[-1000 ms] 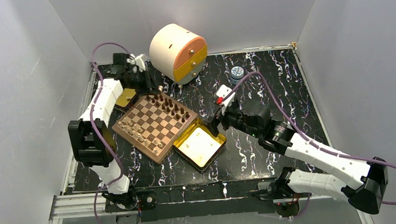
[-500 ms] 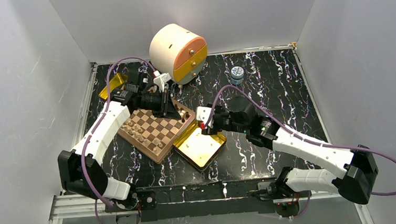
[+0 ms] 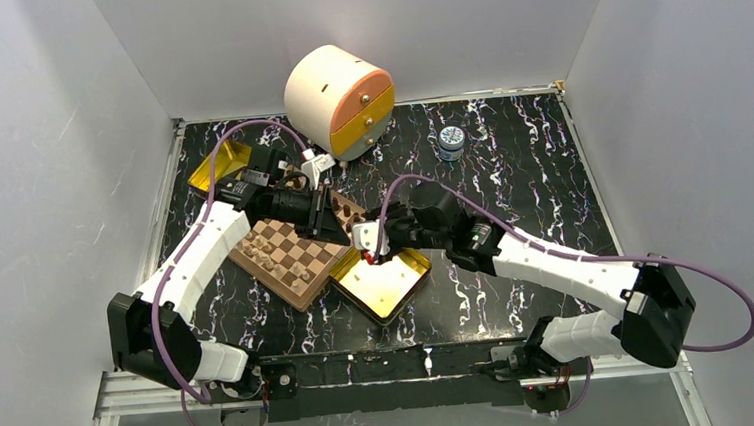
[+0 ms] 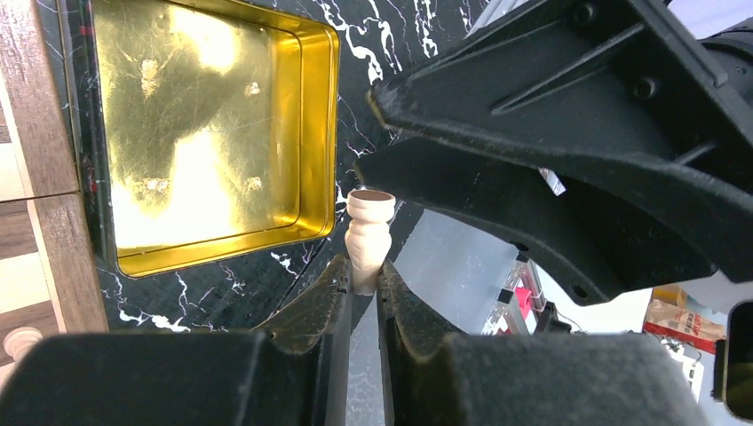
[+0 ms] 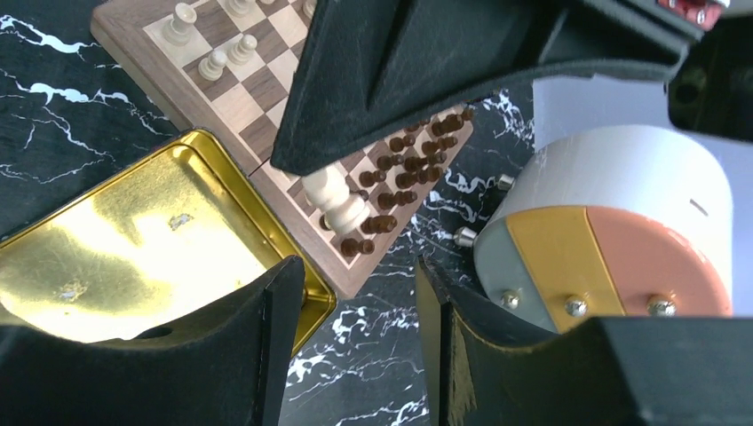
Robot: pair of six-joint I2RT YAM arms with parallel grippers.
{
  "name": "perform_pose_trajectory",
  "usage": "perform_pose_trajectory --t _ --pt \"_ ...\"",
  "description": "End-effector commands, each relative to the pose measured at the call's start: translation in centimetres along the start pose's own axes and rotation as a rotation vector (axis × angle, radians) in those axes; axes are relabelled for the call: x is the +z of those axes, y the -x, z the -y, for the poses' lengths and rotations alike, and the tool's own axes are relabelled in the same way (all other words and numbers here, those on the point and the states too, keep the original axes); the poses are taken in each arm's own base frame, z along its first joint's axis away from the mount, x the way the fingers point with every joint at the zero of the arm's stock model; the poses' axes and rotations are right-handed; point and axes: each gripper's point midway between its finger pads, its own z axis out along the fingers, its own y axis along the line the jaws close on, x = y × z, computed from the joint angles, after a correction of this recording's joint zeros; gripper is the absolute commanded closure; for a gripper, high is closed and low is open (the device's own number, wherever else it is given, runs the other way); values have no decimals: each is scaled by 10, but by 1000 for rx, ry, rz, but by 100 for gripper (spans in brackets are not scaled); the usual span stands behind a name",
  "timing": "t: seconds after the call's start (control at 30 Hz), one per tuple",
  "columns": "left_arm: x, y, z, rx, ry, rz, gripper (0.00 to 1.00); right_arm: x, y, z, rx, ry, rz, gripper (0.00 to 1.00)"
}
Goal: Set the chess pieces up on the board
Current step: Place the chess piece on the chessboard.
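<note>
**Left wrist: light tan chess piece (image 4: 368, 232) gripped beside the gold tin (image 4: 213, 133)**

The light tan chess piece is held by one end in the nearly closed left jaws. It is in the air near the right corner of the board (image 3: 290, 251) and the gold tin on the tabletop (image 3: 510, 164). Dark pieces (image 5: 404, 169) crowd the board's far-right edge, light ones (image 5: 213, 64) its near-left edge. The right jaws hang half open and empty, just beside the left.
</note>
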Motion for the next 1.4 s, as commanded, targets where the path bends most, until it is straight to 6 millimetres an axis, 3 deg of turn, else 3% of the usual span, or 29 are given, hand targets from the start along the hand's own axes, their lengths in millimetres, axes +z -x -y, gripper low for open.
perform_pose_trajectory --t 0.0,0.23,0.47,0.63,0.83,1.1,1.37 --pt "-4 -9 16 22 -53 -14 100 2 35 31 -123 -77 80 42" --pt "-4 -7 18 15 -61 -20 100 16 39 20 -201 -35 80 47" --pt "-6 -4 13 9 -10 -7 100 19 37 9 -202 -4 81 81" --pt "-14 20 19 5 34 113 98 16 43 10 -26 -47 114 94" --pt "-23 45 28 25 51 253 93 14 55 21 244 -149 188 99" --pt "-24 43 29 23 55 263 86 12 62 30 427 -206 231 100" --pt "-29 46 28 22 81 292 88 15 64 35 516 -227 244 100"
